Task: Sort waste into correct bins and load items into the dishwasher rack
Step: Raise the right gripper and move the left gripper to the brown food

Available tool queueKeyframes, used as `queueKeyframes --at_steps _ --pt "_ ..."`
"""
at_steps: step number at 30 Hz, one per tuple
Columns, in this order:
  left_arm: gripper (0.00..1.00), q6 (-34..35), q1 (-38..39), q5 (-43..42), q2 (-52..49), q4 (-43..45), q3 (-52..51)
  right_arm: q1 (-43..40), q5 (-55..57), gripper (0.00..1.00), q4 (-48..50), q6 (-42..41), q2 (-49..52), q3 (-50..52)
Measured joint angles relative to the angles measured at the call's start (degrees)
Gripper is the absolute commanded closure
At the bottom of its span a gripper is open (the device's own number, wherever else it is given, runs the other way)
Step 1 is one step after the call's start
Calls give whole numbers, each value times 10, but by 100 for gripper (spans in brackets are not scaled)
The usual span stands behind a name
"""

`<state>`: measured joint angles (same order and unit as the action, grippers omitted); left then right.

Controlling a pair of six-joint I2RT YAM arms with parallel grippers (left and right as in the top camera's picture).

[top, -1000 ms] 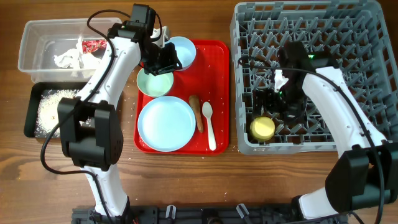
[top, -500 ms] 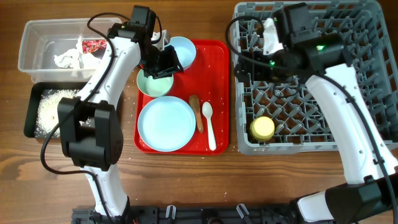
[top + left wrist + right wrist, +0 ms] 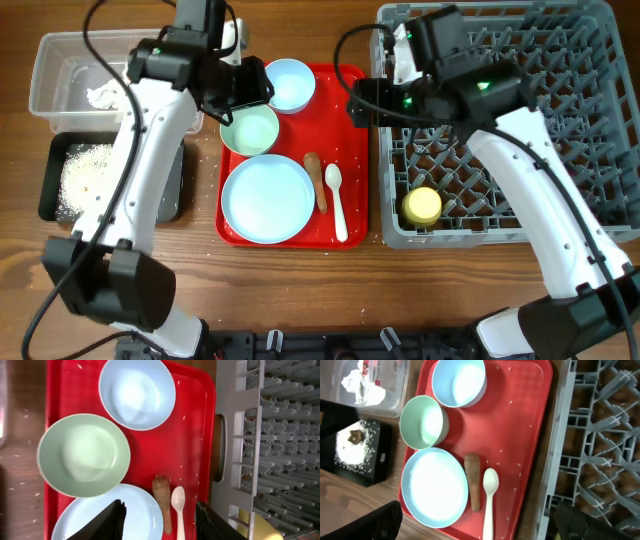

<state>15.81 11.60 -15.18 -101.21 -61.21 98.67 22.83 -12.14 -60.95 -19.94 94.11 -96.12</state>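
Note:
On the red tray lie a pale blue plate, a pale blue bowl, a pale green bowl, a brown sausage stick and a white spoon. A yellow cup sits in the grey rack. My left gripper hovers open and empty over the two bowls; its fingers frame the plate and spoon. My right gripper is wide open and empty above the tray's right edge. The red wrapper shows only partly.
The clear tub at the far left holds crumpled tissue. The black tray below it holds rice and a small brown lump. Loose rice grains dot the red tray. The rack stands against the tray's right side.
My right gripper rose out of the rack and moved left to the tray's edge, leaving the yellow cup in the rack. My left gripper lifted up and away from the green bowl.

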Motion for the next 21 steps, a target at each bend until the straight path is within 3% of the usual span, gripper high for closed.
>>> queueKeyframes --at_steps 5,13,21 --pt "54 36 39 74 0 -44 -1 -30 28 1 -3 -27 5 0" --pt "52 90 169 174 -19 -39 -1 -170 42 0 -35 -20 5 0" --pt "46 120 201 198 -129 17 -39 -177 43 0 -59 15 5 0"
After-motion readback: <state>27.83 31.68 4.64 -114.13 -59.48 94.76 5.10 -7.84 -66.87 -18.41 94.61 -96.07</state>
